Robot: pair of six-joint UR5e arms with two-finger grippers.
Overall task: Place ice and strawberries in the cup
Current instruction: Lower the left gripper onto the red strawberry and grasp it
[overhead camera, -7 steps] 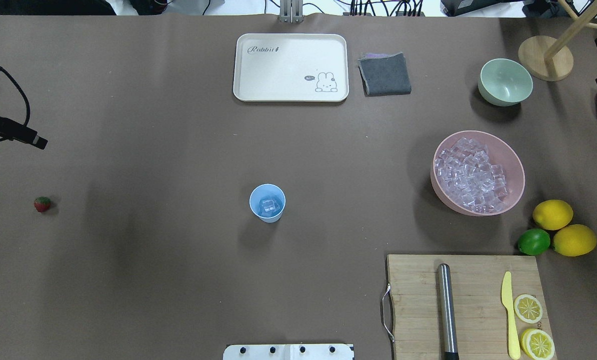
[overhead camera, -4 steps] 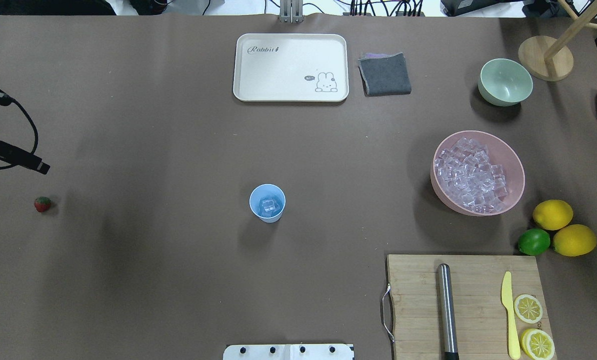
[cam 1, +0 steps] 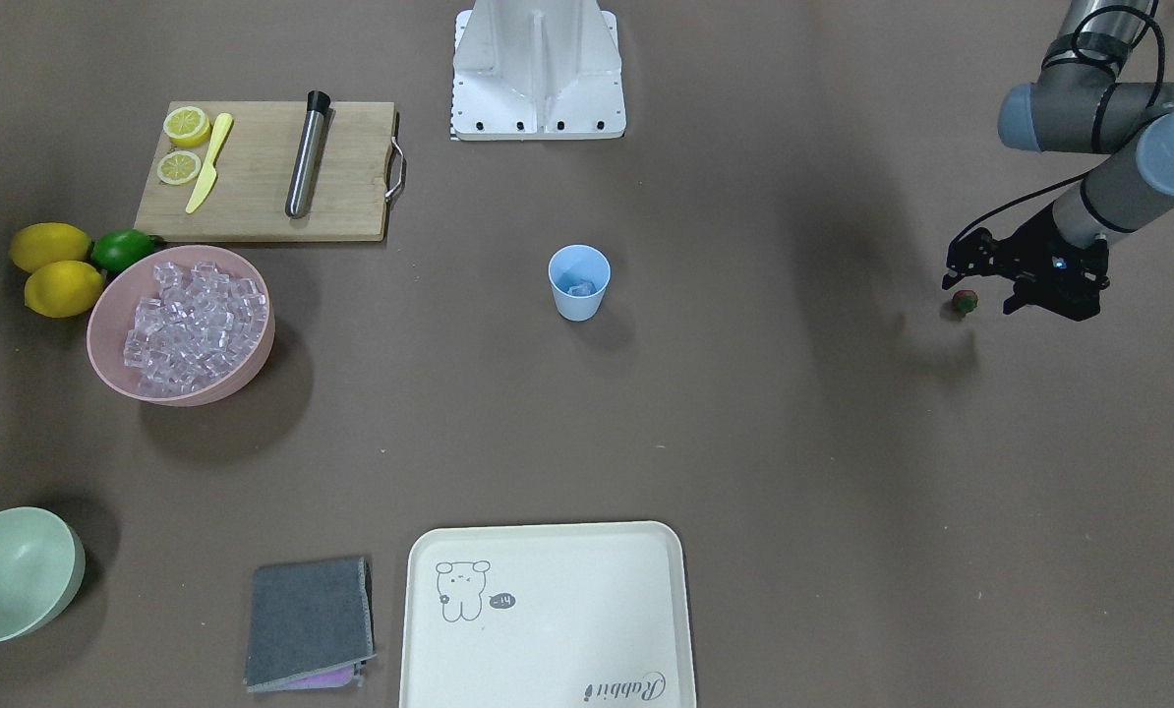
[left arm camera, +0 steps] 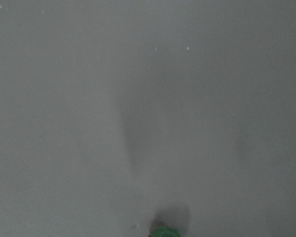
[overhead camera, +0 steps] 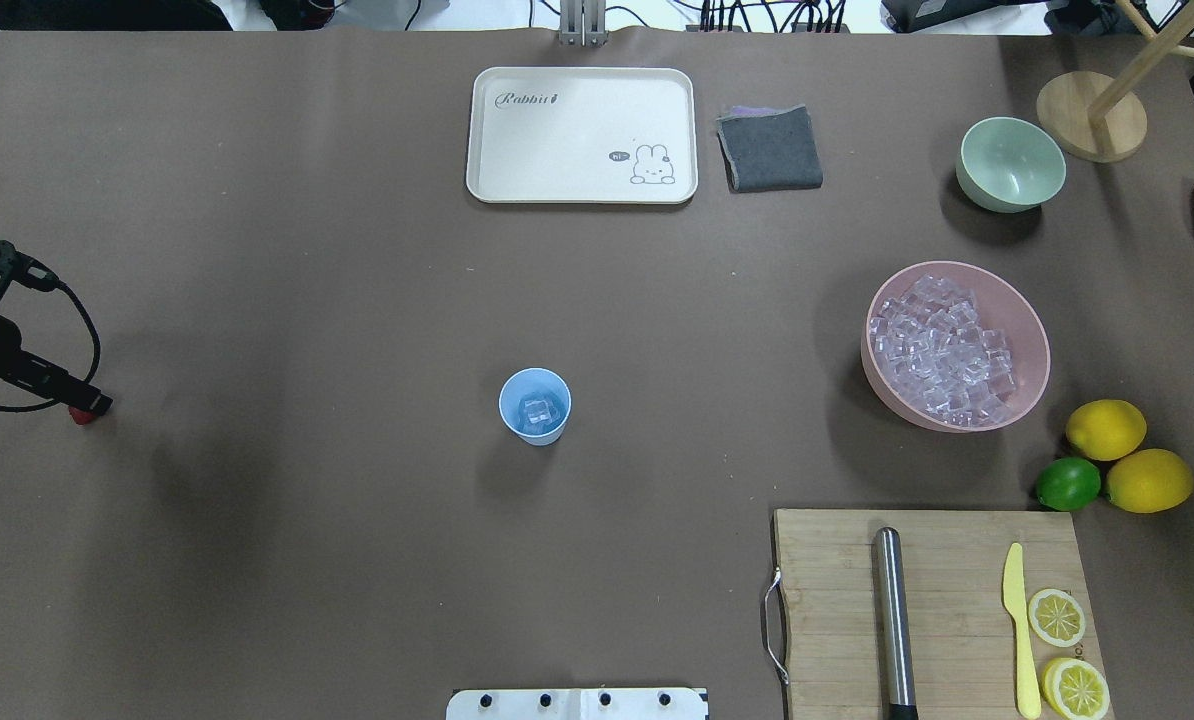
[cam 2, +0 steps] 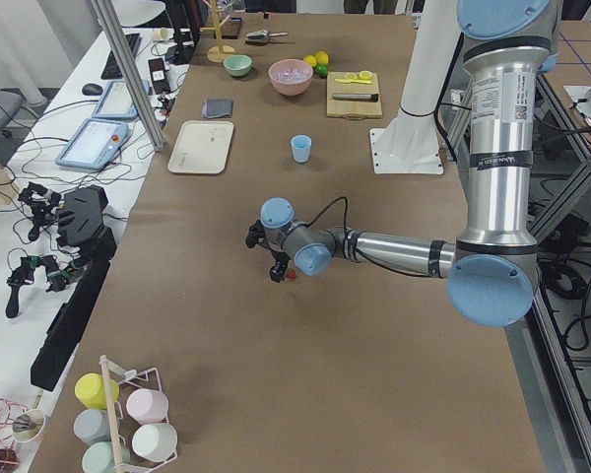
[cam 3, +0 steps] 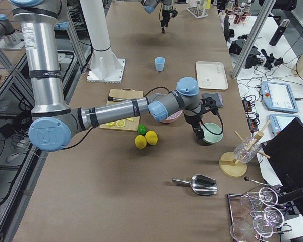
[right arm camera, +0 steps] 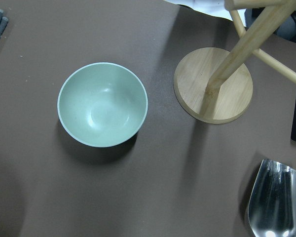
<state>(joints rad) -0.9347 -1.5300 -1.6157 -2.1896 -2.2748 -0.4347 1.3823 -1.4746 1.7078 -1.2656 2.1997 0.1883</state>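
1. Front view: my left claw [cam 1: 982, 295] hangs with its fingers spread at the berry [cam 1: 964, 301]. The berry sits on the counter [cam 1: 744, 413], well apart from the cup [cam 1: 577, 307], which holds ice [cam 1: 579, 287].
2. Overhead: a fingertip hides most of the berry.
3. Left wrist: only its green top shows. I judge it light, small and apt to roll, so I'd pinch gently across its widest part.
4. Right side: the right claw [cam 3: 198, 135] is near the bowl [cam 3: 214, 132]. I cannot tell its state.

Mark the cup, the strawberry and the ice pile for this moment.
cup [cam 1: 577, 307]: exterior front-facing view, on its outer wall.
strawberry [cam 1: 964, 302]: exterior front-facing view, on the berry's body.
ice [overhead camera: 942, 360]: overhead exterior view, middle of the pile.
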